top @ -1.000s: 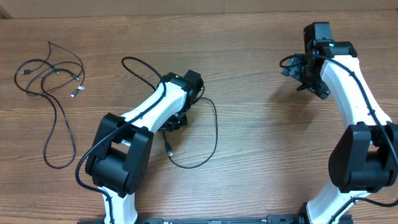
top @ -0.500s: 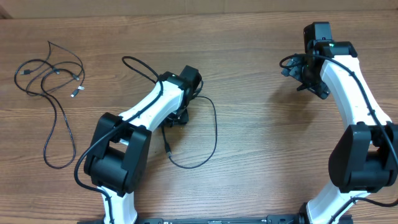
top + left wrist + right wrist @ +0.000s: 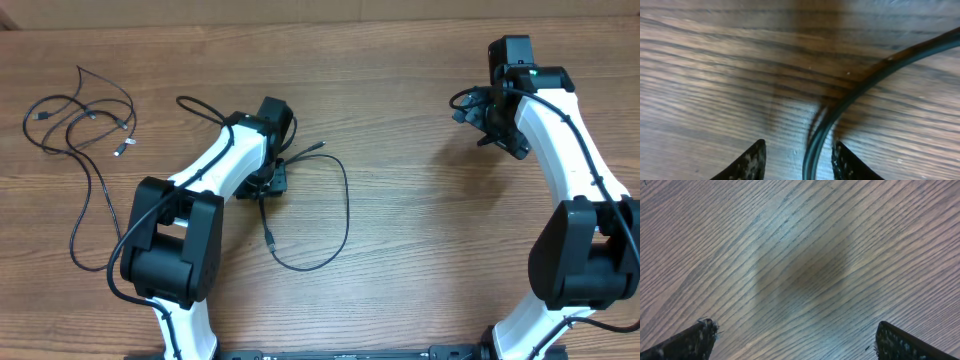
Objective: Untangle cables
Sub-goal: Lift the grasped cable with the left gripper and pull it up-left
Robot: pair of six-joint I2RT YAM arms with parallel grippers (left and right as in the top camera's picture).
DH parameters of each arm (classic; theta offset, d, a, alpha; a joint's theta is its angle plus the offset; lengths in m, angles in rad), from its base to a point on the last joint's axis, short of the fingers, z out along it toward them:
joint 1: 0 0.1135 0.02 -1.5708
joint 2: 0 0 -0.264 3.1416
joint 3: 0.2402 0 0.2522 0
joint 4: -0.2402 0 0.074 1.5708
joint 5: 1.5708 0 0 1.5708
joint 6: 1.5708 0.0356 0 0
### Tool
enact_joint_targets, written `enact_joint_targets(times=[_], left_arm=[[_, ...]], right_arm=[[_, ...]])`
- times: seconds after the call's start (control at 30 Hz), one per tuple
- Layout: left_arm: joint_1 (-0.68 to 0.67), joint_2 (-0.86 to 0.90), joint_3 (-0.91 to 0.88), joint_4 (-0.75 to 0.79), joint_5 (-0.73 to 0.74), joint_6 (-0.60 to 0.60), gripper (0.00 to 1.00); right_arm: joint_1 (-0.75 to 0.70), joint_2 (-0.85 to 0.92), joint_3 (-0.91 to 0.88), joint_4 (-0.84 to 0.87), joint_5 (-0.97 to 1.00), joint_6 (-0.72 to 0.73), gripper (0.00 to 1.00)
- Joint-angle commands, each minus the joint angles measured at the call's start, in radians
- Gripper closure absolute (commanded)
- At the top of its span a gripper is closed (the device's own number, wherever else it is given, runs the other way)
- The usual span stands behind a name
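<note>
A loose black cable (image 3: pixel 346 205) lies in a wide loop on the wooden table, right of my left arm. Its upper part runs under the arm. My left gripper (image 3: pixel 268 183) is low over this cable. In the left wrist view the cable (image 3: pixel 860 85) passes between the fingertips (image 3: pixel 799 161) with a gap on each side, so the gripper is open. More thin black cables (image 3: pixel 85 120) lie tangled at the far left. My right gripper (image 3: pixel 490 125) is wide open and empty over bare wood (image 3: pixel 795 340).
The tangled cables trail down to a long loop (image 3: pixel 95 235) near the left edge. The arm bases stand at the front edge of the table. Thicker black wires run along both arms.
My left arm has swung left and slightly toward the back. The cable stayed nearly where it was, and a cable end now shows right of the gripper. The right arm has not moved.
</note>
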Motion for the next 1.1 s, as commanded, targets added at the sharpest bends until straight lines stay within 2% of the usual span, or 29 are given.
enact_joint_targets(times=[0.0,0.07,0.23,0.37,0.73,0.77,0.83,0.9,1.0,1.07], left_arm=[[0.007,-0.021,-0.051,0.046,0.069,0.049,0.58],[0.007,-0.021,-0.080,0.084,0.097,0.073,0.59],[0.007,-0.021,-0.158,0.175,0.142,0.077,0.68],[0.007,-0.021,-0.216,0.238,0.142,0.077,0.70],[0.008,-0.021,-0.229,0.242,0.138,0.116,0.71],[0.008,-0.021,-0.229,0.243,0.139,0.124,0.73],[0.008,-0.021,-0.229,0.243,0.139,0.130,0.96],[0.008,-0.021,-0.229,0.243,0.155,0.154,0.96],[0.008,-0.023,-0.218,0.232,0.249,0.227,0.96],[0.013,-0.032,-0.199,0.207,0.304,0.233,0.96]], right_arm=[[-0.002,-0.015,-0.005,0.003,0.010,-0.003,0.00],[-0.002,-0.015,-0.005,0.003,0.010,-0.003,0.00],[-0.002,-0.015,-0.005,0.003,0.010,-0.003,0.00],[-0.002,-0.015,-0.005,0.003,0.010,-0.003,0.00],[-0.002,-0.015,-0.005,0.003,0.010,-0.003,0.00],[-0.002,-0.015,-0.005,0.003,0.010,-0.003,0.00],[-0.002,-0.015,-0.005,0.003,0.010,-0.003,0.00],[-0.002,-0.015,-0.005,0.003,0.010,-0.003,0.00],[-0.002,-0.015,-0.005,0.003,0.010,-0.003,0.00],[-0.002,-0.015,-0.005,0.003,0.010,-0.003,0.00]])
